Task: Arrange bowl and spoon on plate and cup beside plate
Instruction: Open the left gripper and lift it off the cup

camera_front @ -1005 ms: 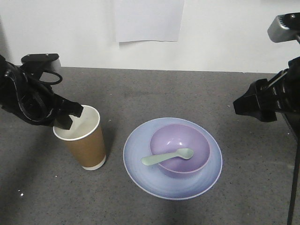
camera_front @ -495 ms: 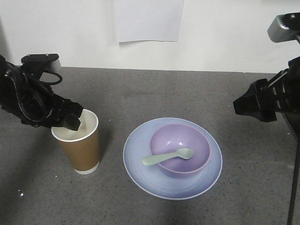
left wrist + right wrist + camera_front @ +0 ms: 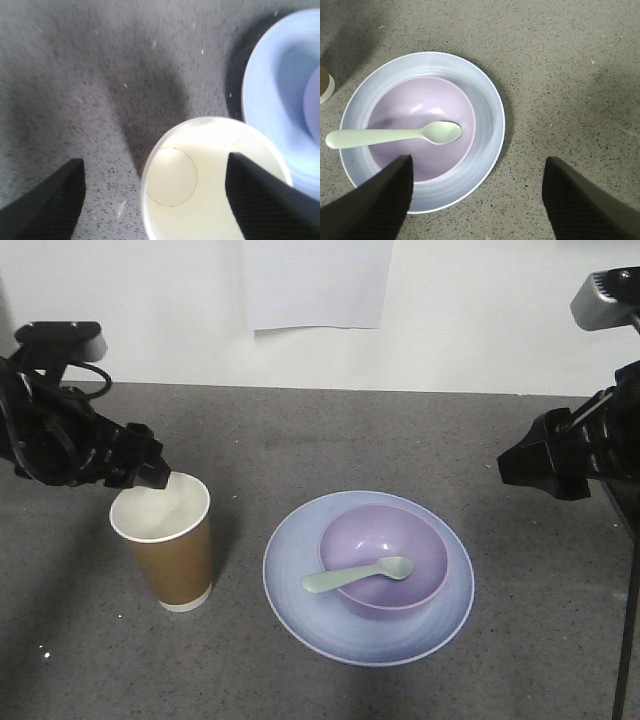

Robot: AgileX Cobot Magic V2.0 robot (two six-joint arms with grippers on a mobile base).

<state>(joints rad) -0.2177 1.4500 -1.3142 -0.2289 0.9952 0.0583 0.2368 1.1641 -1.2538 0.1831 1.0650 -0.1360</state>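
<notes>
Cup [image 3: 165,548]: upright on the grey table [image 3: 300,440], mouth up, long axis vertical, white inside bare; just left of the plate, close to its rim, not clearly touching
Plate [image 3: 368,580]: flat on the table, right of the cup
Bowl [image 3: 383,558]: sitting in the middle of the plate, opening up
Spoon [image 3: 357,574]: laid across the bowl, long axis nearly level across the front view; oval head toward the right over the bowl's hollow, handle toward the left and jutting past the bowl's rim over the plate
Left claw [image 3: 150,475]: above the cup's far left rim, not gripping it; in the wrist view [image 3: 155,200] spread wide, one finger [image 3: 47,200] out over the table, the other [image 3: 270,200] over the cup's mouth, rim lying between them
Right claw [image 3: 520,468]: raised, off to the right of the plate, well apart from it; in the wrist view [image 3: 475,200] spread wide and holding nothing, plate and bowl below, toward its one finger [image 3: 375,200]
</notes>
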